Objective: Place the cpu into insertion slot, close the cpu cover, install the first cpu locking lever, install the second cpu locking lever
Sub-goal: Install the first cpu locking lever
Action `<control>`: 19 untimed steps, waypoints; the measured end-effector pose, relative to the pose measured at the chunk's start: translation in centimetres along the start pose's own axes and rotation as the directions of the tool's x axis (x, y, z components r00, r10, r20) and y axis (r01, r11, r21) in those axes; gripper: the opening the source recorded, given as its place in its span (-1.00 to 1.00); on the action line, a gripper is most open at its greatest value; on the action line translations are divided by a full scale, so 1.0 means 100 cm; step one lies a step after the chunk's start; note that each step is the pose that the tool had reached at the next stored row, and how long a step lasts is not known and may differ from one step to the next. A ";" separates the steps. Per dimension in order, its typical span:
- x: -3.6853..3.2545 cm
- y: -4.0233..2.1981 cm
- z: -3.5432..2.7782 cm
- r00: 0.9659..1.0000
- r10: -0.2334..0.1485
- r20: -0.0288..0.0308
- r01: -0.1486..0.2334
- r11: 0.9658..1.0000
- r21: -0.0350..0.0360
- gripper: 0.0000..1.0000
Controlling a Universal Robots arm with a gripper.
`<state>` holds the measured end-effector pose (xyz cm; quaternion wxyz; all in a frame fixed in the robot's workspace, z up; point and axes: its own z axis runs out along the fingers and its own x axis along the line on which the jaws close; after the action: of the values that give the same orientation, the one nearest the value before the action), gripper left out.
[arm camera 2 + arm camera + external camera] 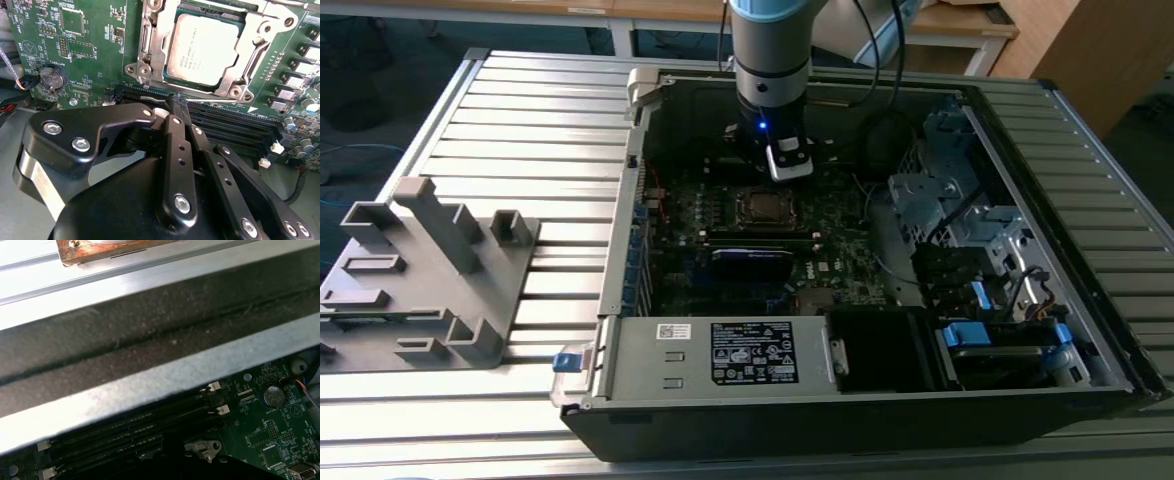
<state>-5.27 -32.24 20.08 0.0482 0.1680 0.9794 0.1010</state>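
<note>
**Q:** Where was the cpu (202,47) at this entry?

**A:** Seated flat in the insertion slot (761,205), inside the open computer case (622,250). In the second wrist view the cpu cover (248,50) lay down around it, with the chip's grey top showing through the window. The first two steps read as done.

**Q:** And the gripper (178,103)?

**A:** Clenched, with nothing seen between the fingers. It hung low over the black memory slots (235,125), just beside the socket's edge. Its tip pointed toward a thin silver rod (150,98) running along that edge. I took the rod for a locking lever, but could not tell whether it was latched.

**Q:** So lever work was the step in hand?

**A:** In my judgement, yes. Done well, it wanted the closed fingertip used as a pusher. Contact belonged on the lever's bare handle end, not on the cover or the chip. The press needed to go down first, then sideways under the retaining hook. It needed to be slow, since spring wire could slip off a narrow tip.

**Q:** Risks noted?

**A:** A slip could land on the motherboard (90,30) components or the memory-slot clips close by.
</note>
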 end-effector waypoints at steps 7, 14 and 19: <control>0.0015 -0.0003 0.0004 1.000 -0.001 0.004 0.001 1.000 -0.002 -0.79; 0.0016 -0.0007 0.0022 1.000 -0.004 0.022 0.004 1.000 -0.008 -0.79; 0.0021 -0.0008 0.0024 1.000 -0.004 0.023 0.005 1.000 -0.009 -0.79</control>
<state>-5.46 -32.19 19.82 0.0606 0.1668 0.9787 0.1031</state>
